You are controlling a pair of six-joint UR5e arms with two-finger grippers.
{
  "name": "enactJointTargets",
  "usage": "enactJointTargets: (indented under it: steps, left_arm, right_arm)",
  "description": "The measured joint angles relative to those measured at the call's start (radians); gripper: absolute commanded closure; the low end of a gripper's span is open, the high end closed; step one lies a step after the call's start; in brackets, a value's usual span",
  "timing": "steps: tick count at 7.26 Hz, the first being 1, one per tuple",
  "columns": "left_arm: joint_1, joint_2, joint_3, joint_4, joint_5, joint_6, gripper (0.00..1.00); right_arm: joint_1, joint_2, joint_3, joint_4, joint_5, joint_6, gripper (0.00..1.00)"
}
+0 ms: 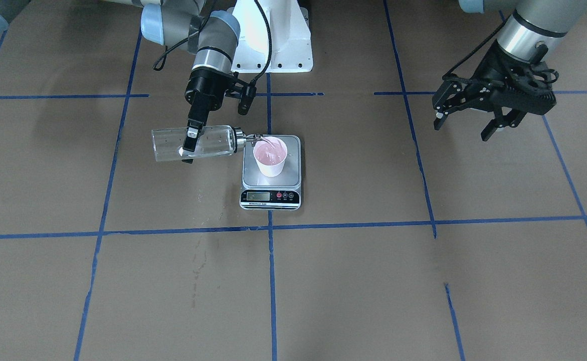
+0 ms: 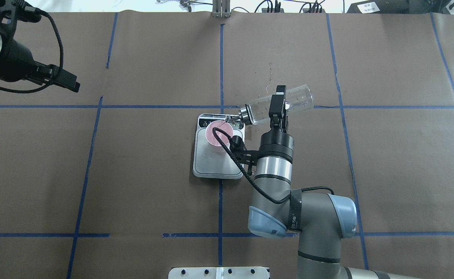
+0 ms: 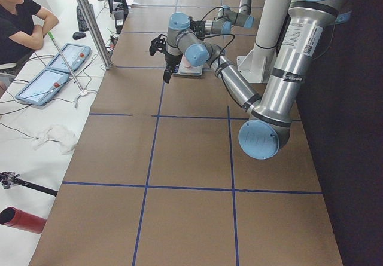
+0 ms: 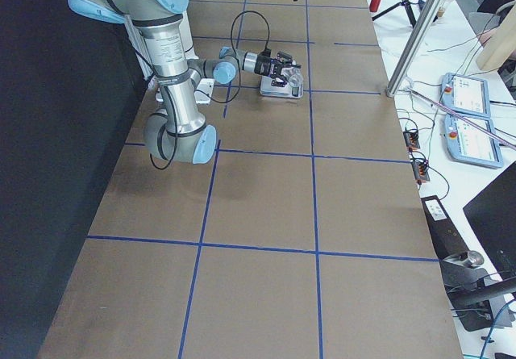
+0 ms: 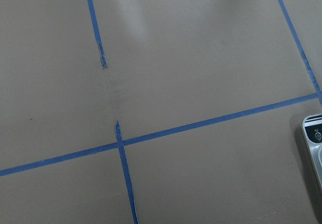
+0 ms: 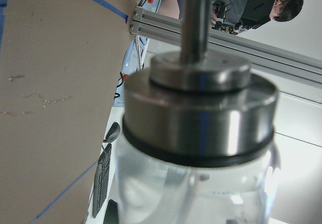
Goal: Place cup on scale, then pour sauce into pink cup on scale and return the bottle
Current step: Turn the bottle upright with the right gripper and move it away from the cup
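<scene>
Over the cup (image 1: 270, 156) on the scale (image 1: 253, 176) mid-table, the right gripper (image 1: 190, 146) clenches the bottle (image 1: 213, 143), tipped almost flat with its spout (image 1: 253, 136) at the cup's edge. I'd hold that spout inside the edge, tilt gently and watch the scale's reading. Far off to one side, the left gripper (image 1: 464, 128) hangs released.

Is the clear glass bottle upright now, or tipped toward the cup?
Tipped. The clear glass bottle with silver cap lies almost level in the right gripper, its spout over the pink cup on the steel scale.
</scene>
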Motion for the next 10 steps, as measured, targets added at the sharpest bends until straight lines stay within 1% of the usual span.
enactJointTargets:
  steps: [1, 3, 5, 7, 8, 9, 10]
  left_arm:
    - [0.0, 0.0, -0.001, 0.0, 0.0, 0.0, 0.0]
    - [0.0, 0.001, -0.002, 0.0, 0.0, 0.0, 0.0]
    - [0.0, 0.001, -0.001, 0.0, 0.0, 0.0, 0.0]
    - [0.0, 0.0, -0.001, 0.001, 0.0, 0.0, 0.0]
    - [0.0, 0.0, -0.001, 0.001, 0.0, 0.0, 0.0]
    - [0.0, 0.0, -0.001, 0.001, 0.0, -0.001, 0.0]
    - [0.0, 0.0, 0.0, 0.001, 0.0, 0.0, 0.0]
  right_arm:
    - [-0.002, -0.007, -0.002, 0.02, 0.001, 0.035, 1.0]
    - [-0.006, -0.012, -0.004, 0.034, 0.016, 0.203, 1.0]
    - [-0.007, -0.012, -0.003, 0.036, 0.065, 0.419, 1.0]
    - [-0.009, -0.009, 0.003, 0.038, 0.129, 0.687, 1.0]
    - [-0.008, -0.01, 0.008, 0.063, 0.167, 0.8, 1.0]
    - [-0.006, -0.021, 0.012, 0.146, 0.224, 0.896, 1.0]
    - [-0.002, -0.059, 0.015, 0.285, 0.277, 0.973, 1.0]
